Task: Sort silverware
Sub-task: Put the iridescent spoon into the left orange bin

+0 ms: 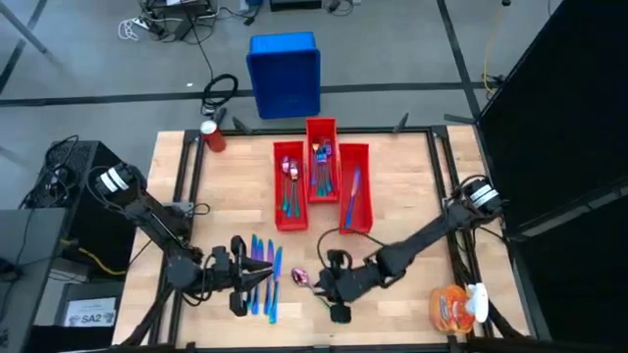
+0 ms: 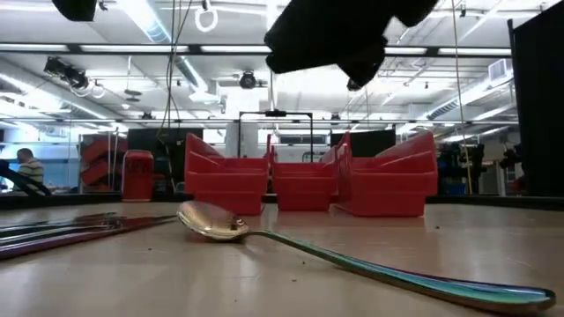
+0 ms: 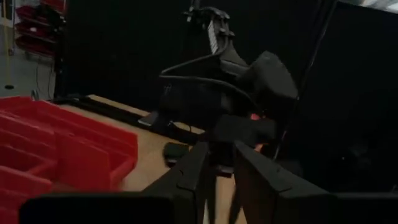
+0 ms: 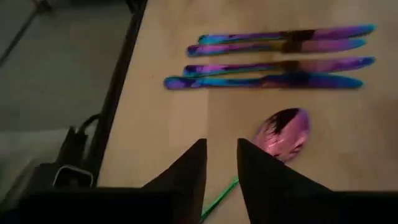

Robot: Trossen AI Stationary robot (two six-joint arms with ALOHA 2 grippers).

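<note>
Partly sorted: some silverware sits in the three red bins [image 1: 321, 175]; four knives [image 1: 263, 277] and a spoon [image 1: 300, 278] lie on the counter [image 1: 235, 196] near them. Right gripper [image 4: 221, 163] over the spoon, fingers narrow, empty; left gripper [image 1: 238, 272] by the knives, fingers narrow.

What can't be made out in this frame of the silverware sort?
- Contents of the three red bins: in the high view the pieces are too small to tell by type; in the low view the bin walls hide them.
- Spoon handle: the right gripper covers most of it in the right wrist view.
- Left gripper: its own wrist view shows nothing between its fingers.
</note>
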